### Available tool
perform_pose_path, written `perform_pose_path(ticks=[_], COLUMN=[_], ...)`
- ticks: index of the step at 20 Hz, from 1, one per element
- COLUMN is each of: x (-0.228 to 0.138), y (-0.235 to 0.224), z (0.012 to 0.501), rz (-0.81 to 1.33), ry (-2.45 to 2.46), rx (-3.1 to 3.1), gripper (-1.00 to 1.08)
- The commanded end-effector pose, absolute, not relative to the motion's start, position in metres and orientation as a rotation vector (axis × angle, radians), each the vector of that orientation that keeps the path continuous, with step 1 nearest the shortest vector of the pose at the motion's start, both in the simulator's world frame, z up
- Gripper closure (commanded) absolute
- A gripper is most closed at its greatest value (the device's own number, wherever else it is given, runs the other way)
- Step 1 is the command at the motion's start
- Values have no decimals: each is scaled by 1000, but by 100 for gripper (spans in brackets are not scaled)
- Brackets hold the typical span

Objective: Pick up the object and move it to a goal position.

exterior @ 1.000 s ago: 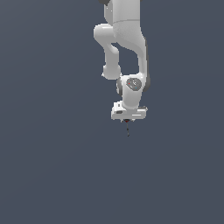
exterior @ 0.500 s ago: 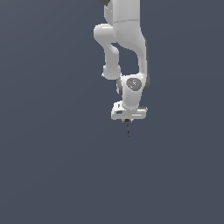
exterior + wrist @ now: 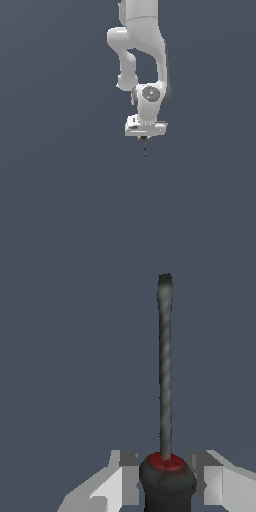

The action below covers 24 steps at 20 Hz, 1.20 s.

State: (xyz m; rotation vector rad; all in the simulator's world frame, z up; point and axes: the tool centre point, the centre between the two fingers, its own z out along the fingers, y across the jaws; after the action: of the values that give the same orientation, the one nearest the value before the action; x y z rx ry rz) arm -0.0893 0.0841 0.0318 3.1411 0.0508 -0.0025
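Hand (image 3: 144,136) clamped on screwdriver (image 3: 165,371), fingers (image 3: 117,481) either side of dark handle at red collar. Thin grey shaft pokes straight out below hand, vertical in exterior view. White arm (image 3: 142,45) above hand.

Exterior view: distant, facing arm (image 3: 142,60). Wrist view: close, looking along rod (image 3: 165,366). Both share rod.
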Motion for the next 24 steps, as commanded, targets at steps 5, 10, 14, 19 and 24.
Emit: perform_pose_path(ticks=[5,10,14,19,24], x=[-68,-45,-25,1,25], y=[60,35,12,-16,-41], z=[67,105,138,181,217], rz=[-1,-1,-1,-1,-1], ry=[50,50,51,51,51], rx=[3142,3142,3143,3143,3143], gripper=[108,108,108,108,108])
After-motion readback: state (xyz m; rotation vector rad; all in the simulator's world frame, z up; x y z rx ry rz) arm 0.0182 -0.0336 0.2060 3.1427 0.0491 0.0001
